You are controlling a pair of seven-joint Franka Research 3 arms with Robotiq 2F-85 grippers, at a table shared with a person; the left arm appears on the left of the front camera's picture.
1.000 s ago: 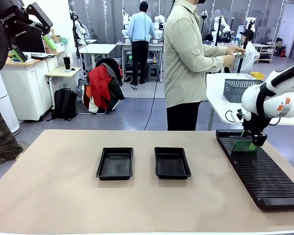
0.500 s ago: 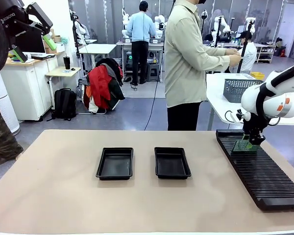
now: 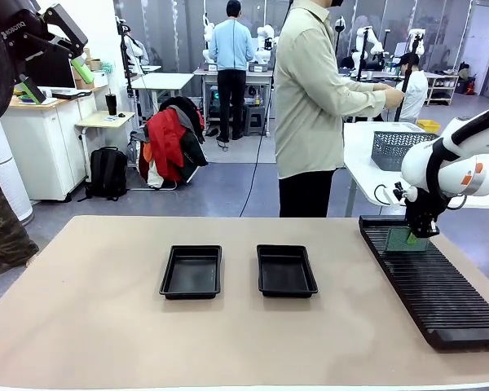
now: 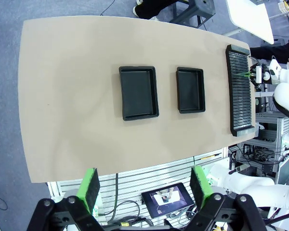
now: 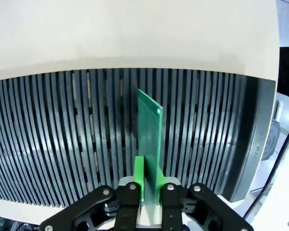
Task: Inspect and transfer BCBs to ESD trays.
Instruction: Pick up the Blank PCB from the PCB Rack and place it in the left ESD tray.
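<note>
One BCB (image 5: 150, 126), a thin green board, stands on edge in a slot of the black ribbed rack (image 5: 62, 130). My right gripper (image 5: 149, 179) is shut on its near edge. From the front, that BCB (image 3: 405, 240) sits at the rack's far end under the right gripper (image 3: 416, 234). Two ESD trays lie side by side mid-table, the left tray (image 3: 192, 271) and the right tray (image 3: 286, 270), both bare inside. My left gripper (image 4: 145, 188) hangs high above the table's near edge, open, green pads (image 4: 90, 186) wide apart.
The long slotted rack (image 3: 436, 281) runs along the table's right side. A person in a pale shirt (image 3: 310, 98) stands at the far edge, turned toward a side table holding a grey basket (image 3: 397, 148). Bare tabletop (image 3: 90, 309) spreads left of the trays.
My right gripper's fingers have closed on the BCB at the rack's far end. The left arm has not moved.
</note>
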